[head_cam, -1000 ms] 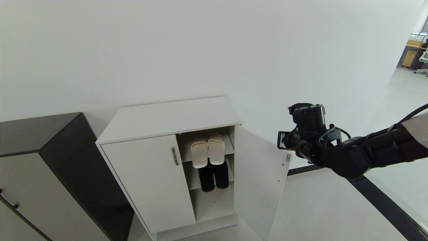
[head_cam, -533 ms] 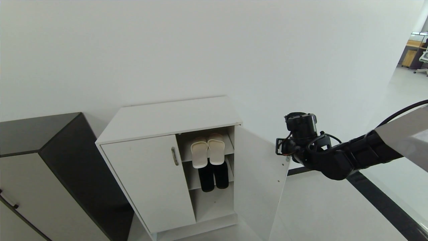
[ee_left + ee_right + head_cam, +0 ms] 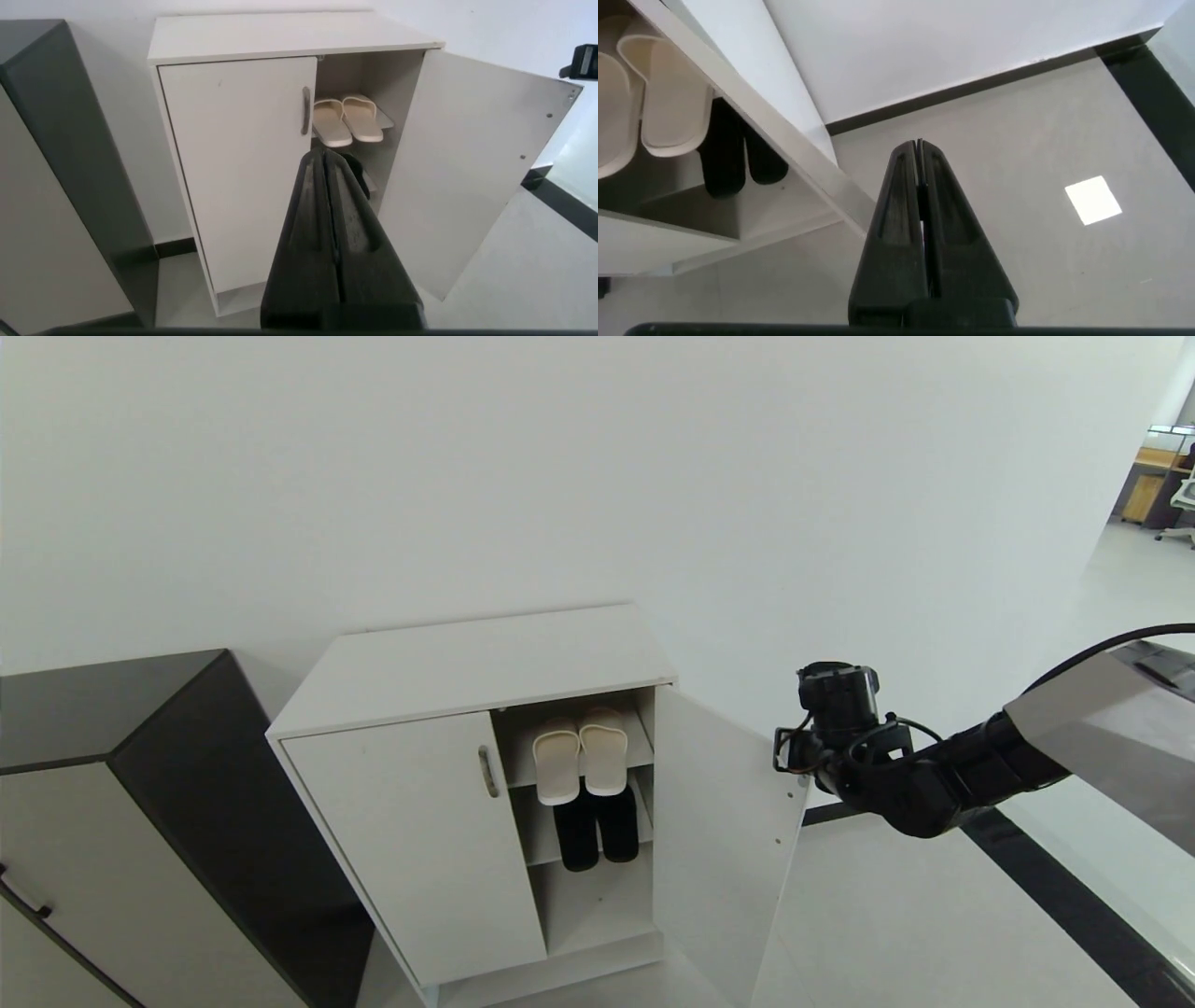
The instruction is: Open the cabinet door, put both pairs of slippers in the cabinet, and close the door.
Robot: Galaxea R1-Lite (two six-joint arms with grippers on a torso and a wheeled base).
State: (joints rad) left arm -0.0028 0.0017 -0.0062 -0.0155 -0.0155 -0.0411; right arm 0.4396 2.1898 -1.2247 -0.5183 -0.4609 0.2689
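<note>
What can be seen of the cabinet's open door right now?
The open door is a flat white panel, seemingly laminated board, hinged on the right side of the white cabinet. It stands upright and wide open, its plain inner face toward the head camera, with a few small holes and a small fitting near the free edge. The right gripper, fingers shut, is close by the door's upper free corner; whether it touches the door cannot be told.
</note>
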